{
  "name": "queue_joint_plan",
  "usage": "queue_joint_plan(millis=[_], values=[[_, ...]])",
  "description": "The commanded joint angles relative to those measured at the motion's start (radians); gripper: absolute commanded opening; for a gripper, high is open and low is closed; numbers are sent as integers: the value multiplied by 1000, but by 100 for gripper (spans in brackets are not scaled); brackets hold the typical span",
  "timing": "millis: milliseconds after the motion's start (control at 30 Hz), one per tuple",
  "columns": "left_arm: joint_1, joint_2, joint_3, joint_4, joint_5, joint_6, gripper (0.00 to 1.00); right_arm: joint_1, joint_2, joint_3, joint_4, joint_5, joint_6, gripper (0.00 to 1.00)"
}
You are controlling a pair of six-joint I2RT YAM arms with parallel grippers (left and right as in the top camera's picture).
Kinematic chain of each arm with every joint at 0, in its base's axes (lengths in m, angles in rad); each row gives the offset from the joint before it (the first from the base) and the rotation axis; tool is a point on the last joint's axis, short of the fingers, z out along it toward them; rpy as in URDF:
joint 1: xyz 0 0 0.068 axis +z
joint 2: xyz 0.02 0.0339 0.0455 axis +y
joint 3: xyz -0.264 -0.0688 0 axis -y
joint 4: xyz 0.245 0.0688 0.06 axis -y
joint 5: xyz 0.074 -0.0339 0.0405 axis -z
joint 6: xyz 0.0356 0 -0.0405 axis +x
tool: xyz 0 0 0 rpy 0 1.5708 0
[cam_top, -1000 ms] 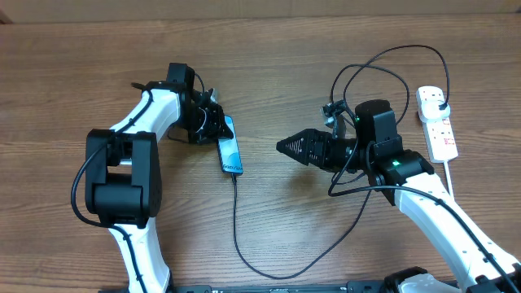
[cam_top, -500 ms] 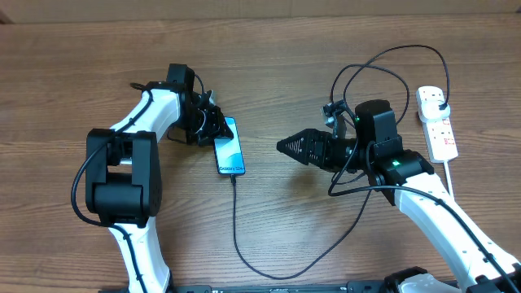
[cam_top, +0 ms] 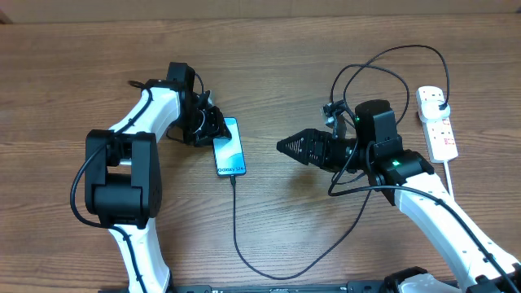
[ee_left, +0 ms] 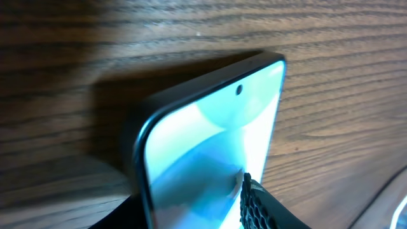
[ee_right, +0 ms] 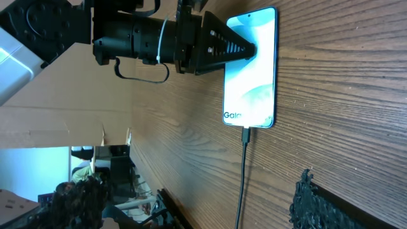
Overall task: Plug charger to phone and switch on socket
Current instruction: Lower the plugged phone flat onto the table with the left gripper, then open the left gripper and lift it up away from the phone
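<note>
Your left gripper [cam_top: 210, 126] touches the top corner of the phone [cam_top: 229, 147]; its jaws are partly open. The phone lies flat on the table [cam_top: 65, 73] with the charger [cam_top: 235, 220] tip at its lower end. It looks slim, glassy and slippery, so pinch its long edges. Your right gripper [cam_top: 286, 147] hangs spread and empty

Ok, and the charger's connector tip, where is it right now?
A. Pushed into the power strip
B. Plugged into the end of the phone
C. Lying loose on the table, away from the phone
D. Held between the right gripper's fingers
B: in the right wrist view the charger runs as a thin black cable straight into the end of the phone by its lettering; the overhead view shows the same join.
</note>
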Motion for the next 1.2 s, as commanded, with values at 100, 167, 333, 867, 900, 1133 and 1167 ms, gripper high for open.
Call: queue_joint_plan(millis=[100, 167, 333, 867, 900, 1133, 1167], values=[[-6, 12, -2, -10, -193, 29, 45, -2, -1, 11, 2, 6, -8, 95], [-6, 12, -2, -9, -194, 42, 45, -2, -1, 11, 2, 6, -8, 95], [-6, 12, -2, -8, -202, 49, 32, -2, -1, 11, -3, 7, -8, 95], [-6, -63, 251, -206, -265, 76, 27, -3, -1, 11, -109, 127, -58, 92], [-6, -81, 304, -239, -264, 80, 28, -2, -1, 11, -129, 158, -57, 87], [-6, -191, 544, -378, -251, 93, 28, -3, -1, 11, -222, 294, -57, 69], [-6, -209, 571, -392, -238, 93, 28, -3, -1, 11, -234, 309, -57, 65]])
